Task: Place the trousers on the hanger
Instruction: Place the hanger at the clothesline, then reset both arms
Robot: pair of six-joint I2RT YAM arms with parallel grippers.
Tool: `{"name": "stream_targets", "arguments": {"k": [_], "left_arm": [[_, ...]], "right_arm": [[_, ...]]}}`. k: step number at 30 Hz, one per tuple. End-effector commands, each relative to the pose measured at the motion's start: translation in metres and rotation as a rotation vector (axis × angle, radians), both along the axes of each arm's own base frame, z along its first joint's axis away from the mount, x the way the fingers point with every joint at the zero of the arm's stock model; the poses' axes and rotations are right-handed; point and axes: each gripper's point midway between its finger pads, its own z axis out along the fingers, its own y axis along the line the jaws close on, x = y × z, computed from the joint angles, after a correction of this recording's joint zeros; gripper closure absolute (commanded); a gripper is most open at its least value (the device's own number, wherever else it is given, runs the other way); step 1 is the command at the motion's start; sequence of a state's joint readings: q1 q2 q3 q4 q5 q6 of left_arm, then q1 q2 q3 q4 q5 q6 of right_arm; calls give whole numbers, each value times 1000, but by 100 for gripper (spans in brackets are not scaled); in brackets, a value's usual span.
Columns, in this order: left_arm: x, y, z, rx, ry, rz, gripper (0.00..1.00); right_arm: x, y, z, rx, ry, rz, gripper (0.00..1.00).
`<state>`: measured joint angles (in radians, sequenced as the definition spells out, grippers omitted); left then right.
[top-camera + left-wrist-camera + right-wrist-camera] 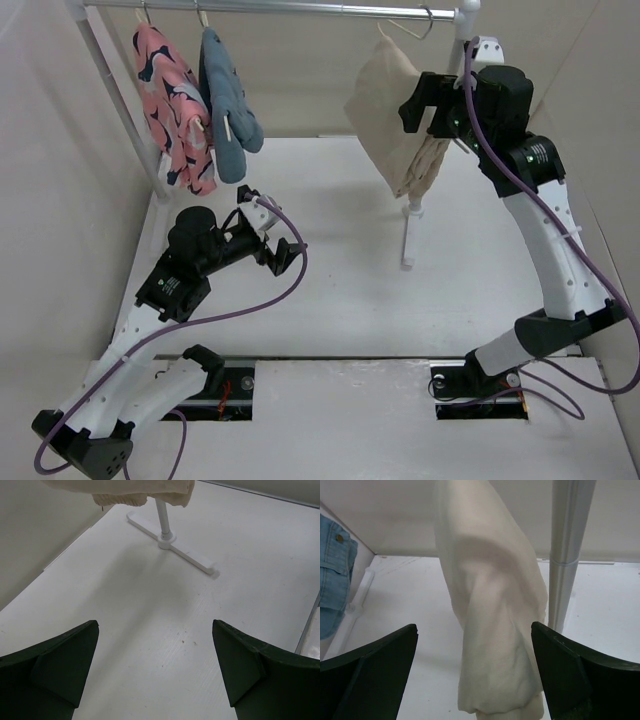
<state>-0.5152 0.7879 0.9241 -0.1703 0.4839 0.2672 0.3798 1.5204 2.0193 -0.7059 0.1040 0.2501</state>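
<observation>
**Trousers hanging on the rack; little looked left to do**

Nearest the arm bases, the left gripper (155,630) hovered high over the bare surface (350,310), well to the left of the rack post (412,215). Its fingers were spread wide and held nothing. In its wrist view only the post's foot and the lower hem of the trousers showed ahead.

Farther back, the right gripper (418,98) was raised just left of the post, at the height of the hanging cloth. Its fingers were also spread wide. In its wrist view the trousers (495,620) hung freely in front of the gap, clamped by neither finger.

The trousers were folded and draped just left of the post, clear of the surface. They hung beneath the hanger (427,20), whose hook sat over the rail (300,8) close to the post's top. The cloth hid the hanger's bar, so how evenly the trousers lay across it could not be told.

Far to the left of the post, a pink garment (170,110) and a blue garment (225,110) hung on the same rail.

By this showing the placing looked done. What remained was probably for the right arm to back away without brushing the cloth.
</observation>
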Motion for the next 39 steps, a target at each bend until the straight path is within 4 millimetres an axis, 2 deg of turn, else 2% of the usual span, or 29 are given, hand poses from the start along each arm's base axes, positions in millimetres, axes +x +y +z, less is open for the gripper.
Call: {"name": "stream_targets", "arguments": {"k": [1, 3, 10, 11, 12, 13, 14, 15, 16, 17, 18, 20, 21, 22, 23, 24, 26, 27, 28, 29, 32, 34, 35, 36, 38, 39], "left_arm": [[-1, 0, 18, -25, -44, 1, 5], [-1, 1, 16, -21, -36, 0, 5], [-2, 3, 14, -9, -20, 13, 5], [-1, 6, 16, -11, -29, 32, 5], [4, 11, 2, 11, -3, 67, 5], [6, 13, -3, 13, 14, 90, 5], [8, 17, -7, 13, 21, 117, 5], [9, 21, -18, 22, 42, 146, 5], [16, 28, -27, 28, 65, 208, 5], [17, 33, -31, 27, 74, 242, 4], [20, 37, -40, 31, 95, 277, 4], [27, 49, -53, 15, 139, 380, 2], [28, 51, -60, 14, 158, 403, 2], [27, 53, -68, 10, 174, 419, 2], [31, 61, -69, -11, 173, 455, 2], [32, 66, -75, -39, 186, 488, 1], [34, 69, -81, -66, 192, 510, 1], [37, 75, -81, -77, 197, 545, 1], [39, 76, -78, -106, 202, 557, 1], [45, 80, -82, -127, 197, 579, 1], [50, 87, -84, -198, 189, 624, 1], [51, 90, -107, -195, 226, 646, 1], [51, 94, -113, -208, 231, 661, 1], [52, 99, -131, -196, 248, 682, 1], [52, 106, -140, -225, 252, 714, 1], [53, 109, -139, -237, 238, 723, 0]], "right_arm": [[-14, -8, -1, -24, -1, -17, 0], [-18, -15, -6, -33, 6, -44, 0], [-41, -31, 15, -18, -56, -63, 0], [-51, -35, 26, -7, -83, -63, 0], [-58, -38, 33, 2, -102, -64, 0], [-67, -45, 42, 9, -127, -87, 0], [-70, -50, 37, -2, -130, -99, 0], [-92, -64, 52, 22, -187, -124, 0], [-101, -70, 55, 32, -211, -137, 0], [-104, -74, 43, 31, -213, -155, 0], [-130, -87, 54, 59, -275, -166, 0], [-147, -101, 45, 82, -297, -209, 0], [-162, -109, 28, 101, -295, -231, 0], [-169, -114, 18, 152, -283, -257, 0], [-175, -118, 7, 183, -271, -278, 0], [-186, -126, -18, 247, -244, -320, 0], [-195, -132, -47, 310, -207, -360, 0], [-199, -141, -69, 336, -167, -422, 0], [-197, -143, -106, 349, -96, -465, 0], [-209, -147, -117, 489, -88, -506, 0], [-221, -155, -178, 567, -9, -589, 0], [-221, -154, -196, 652, 5, -607, 0], [-218, -152, -214, 653, 23, -616, 0], [-220, -152, -219, 691, 13, -616, 0], [-218, -150, -230, 701, 22, -610, 0], [-216, -149, -242, 686, 39, -617, 0]]}}
